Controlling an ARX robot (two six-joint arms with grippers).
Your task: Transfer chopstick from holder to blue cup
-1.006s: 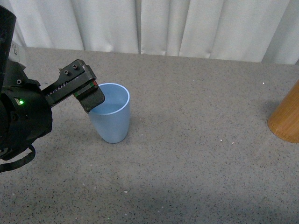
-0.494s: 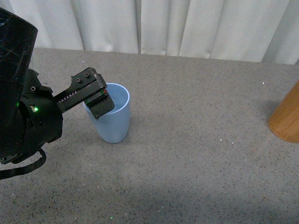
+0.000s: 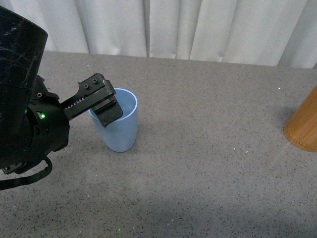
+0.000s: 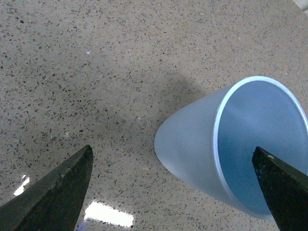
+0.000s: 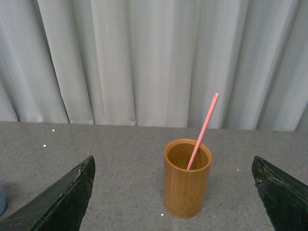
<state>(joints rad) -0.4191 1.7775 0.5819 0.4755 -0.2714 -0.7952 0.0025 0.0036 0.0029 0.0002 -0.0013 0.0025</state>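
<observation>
The light blue cup [image 3: 121, 130] stands upright on the grey table at the left. My left gripper [image 3: 109, 109] is open and hovers at the cup's rim. In the left wrist view the cup [image 4: 192, 144] lies between the fingers of the left gripper [image 4: 172, 148], with one finger over its mouth and the other outside its wall. The tan wooden holder [image 5: 186, 187] stands ahead of my open right gripper [image 5: 173, 159], some way off. One salmon-pink chopstick [image 5: 203, 130] leans in the holder. The holder [image 3: 303, 124] is cut off at the front view's right edge.
Grey speckled tabletop [image 3: 208, 163] stretches between cup and holder. White curtains [image 3: 198, 27] hang behind the table's far edge. My left arm's black body [image 3: 25, 104] fills the front view's left side. The right arm is out of the front view.
My left gripper has moved a little to the right and down, closer over the cup's rim. The cup and holder have not moved.
</observation>
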